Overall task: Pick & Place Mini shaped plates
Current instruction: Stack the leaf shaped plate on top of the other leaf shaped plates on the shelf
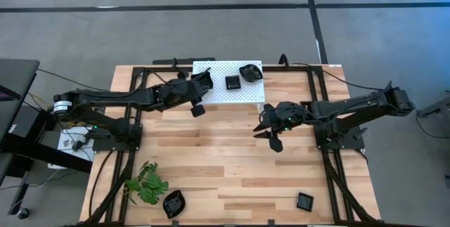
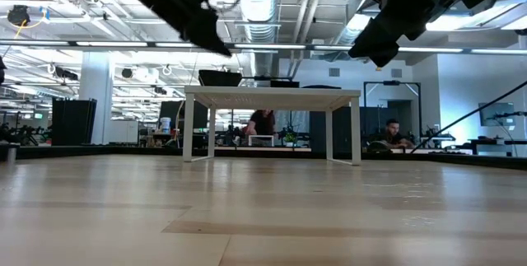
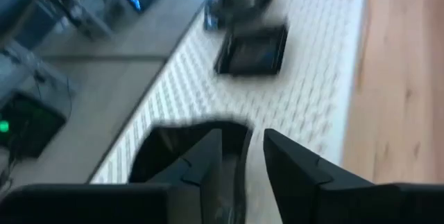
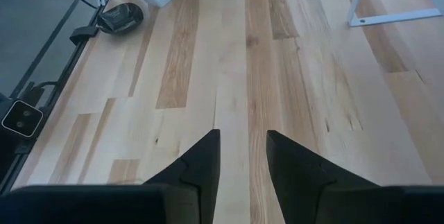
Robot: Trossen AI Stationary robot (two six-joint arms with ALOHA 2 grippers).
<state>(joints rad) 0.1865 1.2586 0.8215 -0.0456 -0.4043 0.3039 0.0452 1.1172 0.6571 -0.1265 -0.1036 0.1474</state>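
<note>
My left end effector sits over the white platform, fingers apart around a black plate so it rests there. My right end effector, fingers apart and empty, hovers above the surface, facing left across bare boards.

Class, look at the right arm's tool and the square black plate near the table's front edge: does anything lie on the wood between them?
Nothing visible does. The right tool hovers open over bare boards, and only plain wood runs from there to the square plate at the front edge. The leaf-shaped plate and plant sprig lie far to the other side.
</note>
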